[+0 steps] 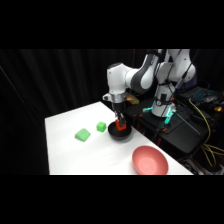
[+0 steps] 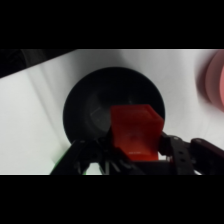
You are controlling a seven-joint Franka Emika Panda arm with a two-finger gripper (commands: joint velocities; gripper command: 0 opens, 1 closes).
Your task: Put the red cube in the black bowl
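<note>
The white table (image 1: 100,155) carries everything here, and the white Franka arm reaches over it from the upper right with its two-finger gripper (image 1: 119,121) coming straight down over the far middle of the surface. Nearest the camera in the side view lies the large, shallow pink-red bowl (image 1: 149,160), well apart from the work; it shows in the wrist view only as a pink blur at the right edge. Just under the gripper sits the small round matte black bowl (image 1: 120,134), and the wrist view looks almost straight down into its dark hollow (image 2: 95,107). To its left lie two small bright green blocks (image 1: 82,134), one near the bowl and one farther off, both clear of the rim. The small bright red-orange cube (image 2: 135,131) is pinched between the gripper's fingers and hangs above the bowl's opening, seemingly a little toward the rim side nearest the gripper in the wrist view. The step in hand looks like the release. To do it well, I would centre the cube over the middle of the hollow, lower it until it is close to the bowl's floor so it cannot bounce out, then spread the fingers without touching the rim and lift straight up, so the light bowl is not nudged or tipped.
</note>
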